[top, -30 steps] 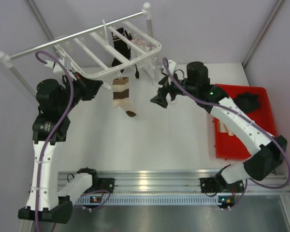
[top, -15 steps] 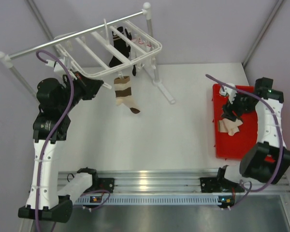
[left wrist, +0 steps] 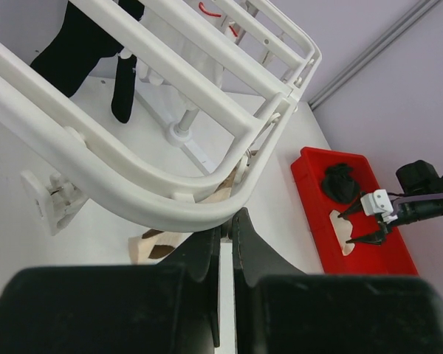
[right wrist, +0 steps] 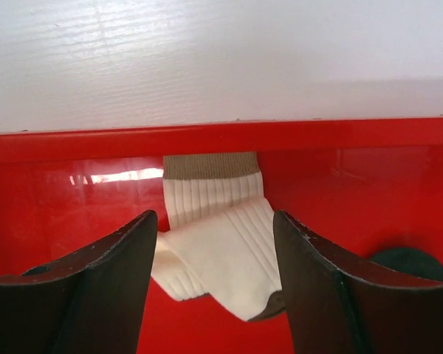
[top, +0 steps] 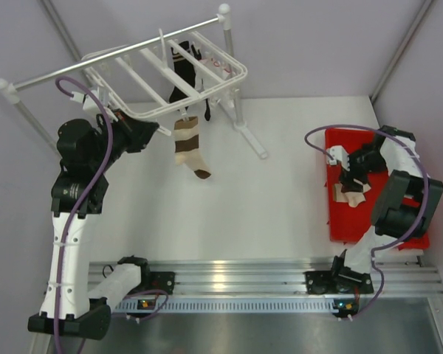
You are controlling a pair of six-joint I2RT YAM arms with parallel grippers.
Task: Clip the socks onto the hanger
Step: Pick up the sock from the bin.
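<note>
The white hanger [top: 151, 77] hangs from the rail at the back left. A black sock [top: 183, 74] and a cream sock with brown patches [top: 188, 147] hang from its clips. My left gripper [top: 151, 131] is shut on the hanger's near rim [left wrist: 207, 199], fingertips pinched together [left wrist: 232, 219]. My right gripper [top: 348, 179] is open over the red tray [top: 399, 144]. In the right wrist view its fingers [right wrist: 214, 215] straddle a cream sock with a brown cuff [right wrist: 218, 236], apart from it. That sock also shows in the top view [top: 352, 195].
A grey metal rail [top: 96, 63] with white ball ends carries the hanger; its stand foot [top: 249, 139] lies on the white table. A black sock [right wrist: 410, 262] lies in the red tray, also in the left wrist view [left wrist: 340, 181]. The tray wall [right wrist: 221, 136] is just ahead of the right fingers.
The right arm has swung from beside the hanger to the red tray and now sits open over the cream sock. The hanging cream sock swayed slightly. The left arm has not moved.
</note>
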